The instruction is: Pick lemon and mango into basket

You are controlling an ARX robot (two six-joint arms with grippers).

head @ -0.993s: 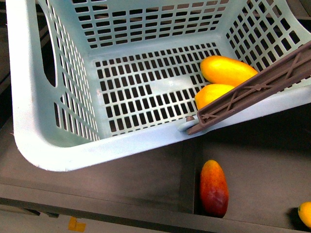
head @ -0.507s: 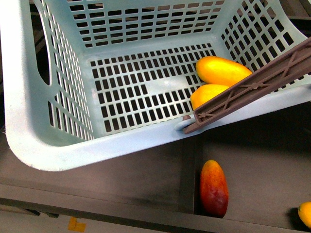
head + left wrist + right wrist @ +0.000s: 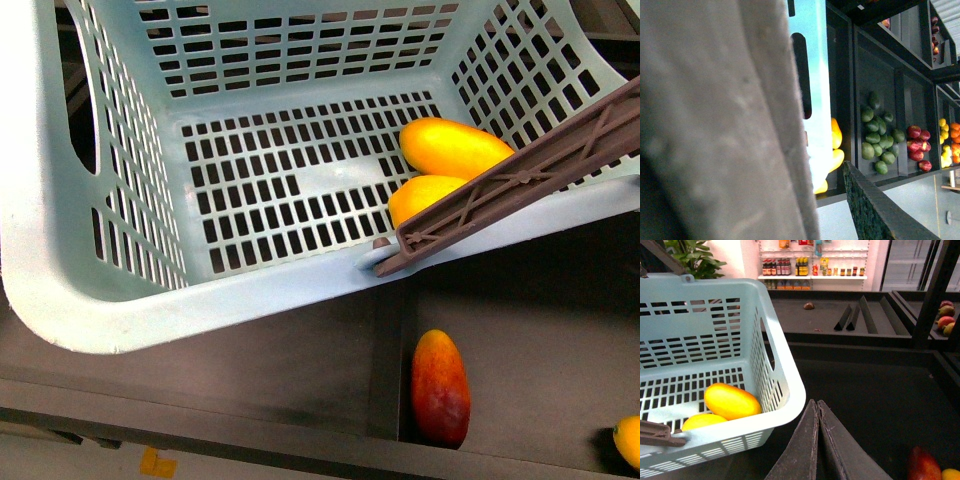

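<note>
The pale blue-green basket (image 3: 200, 300) fills the front view, hanging tilted above the dark shelf, with its brown handle (image 3: 520, 180) across its right side. Two yellow-orange oval mangoes (image 3: 452, 146) lie in its right corner. The red-and-yellow mango (image 3: 440, 388) lies on the shelf below the basket. My left gripper (image 3: 825, 200) is shut on the basket, with a blurred grey-brown part filling that view. My right gripper (image 3: 816, 405) is shut and empty, just beside the basket's corner rim (image 3: 790, 390), with the mango (image 3: 922, 465) lower down.
Another small yellow-orange fruit (image 3: 628, 440) sits at the shelf's right edge. A dark divider (image 3: 385, 350) splits the shelf beneath the basket. In the left wrist view, bins hold green fruit (image 3: 877, 140) and red fruit (image 3: 917, 147).
The basket has shifted a little to the left in the front view, carrying the two yellow fruits with it. The mango on the shelf has not moved.
</note>
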